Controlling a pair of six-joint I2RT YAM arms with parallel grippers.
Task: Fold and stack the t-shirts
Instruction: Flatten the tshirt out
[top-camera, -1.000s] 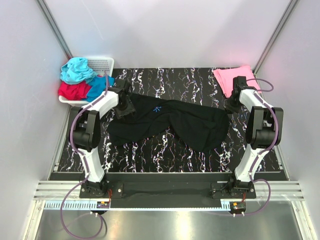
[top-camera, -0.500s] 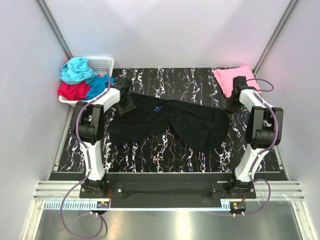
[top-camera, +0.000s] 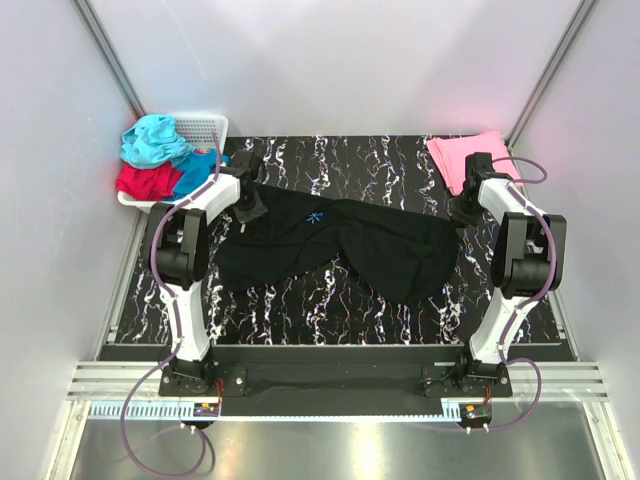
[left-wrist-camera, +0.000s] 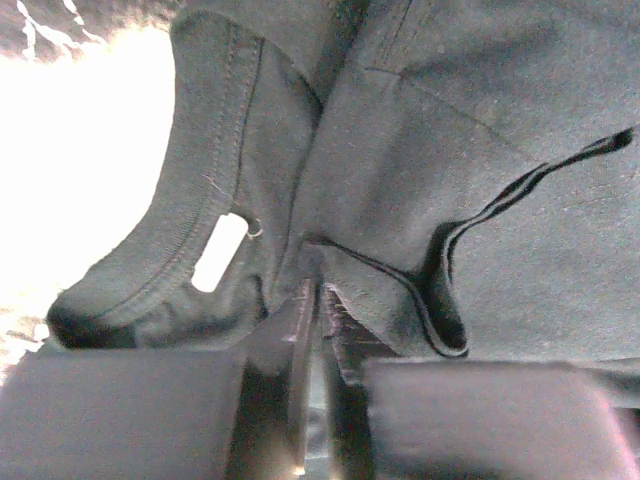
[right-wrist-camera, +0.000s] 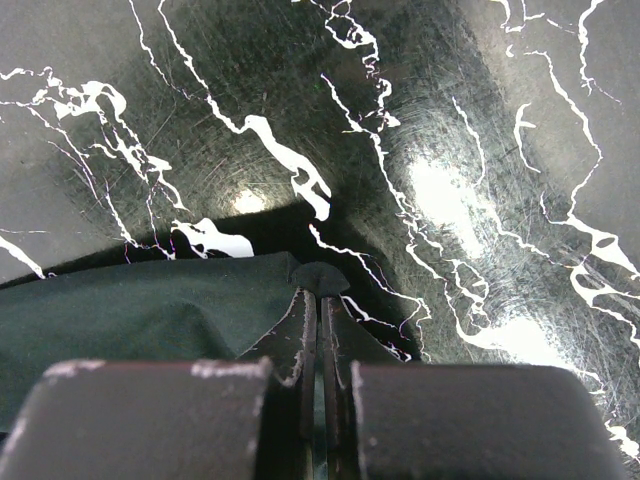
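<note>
— What's on the dark marbled table (top-camera: 400, 160)?
— A black t-shirt (top-camera: 380, 250) spread across the middle. The left pincer (left-wrist-camera: 318, 300) pinches cloth by its collar at 10 o'clock. The right pincer (right-wrist-camera: 312, 300), pressed together, nips its edge at 3 o'clock.
— Others?
— A pink t-shirt (top-camera: 455, 155) at 1 o'clock. At 11 o'clock a teal t-shirt (top-camera: 155, 138), red t-shirt (top-camera: 145, 182) and blue t-shirt (top-camera: 198, 172) are heaped on the basket (top-camera: 205, 128).

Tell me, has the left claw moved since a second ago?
Yes. The left gripper slid slightly farther back, toward the white basket.
</note>
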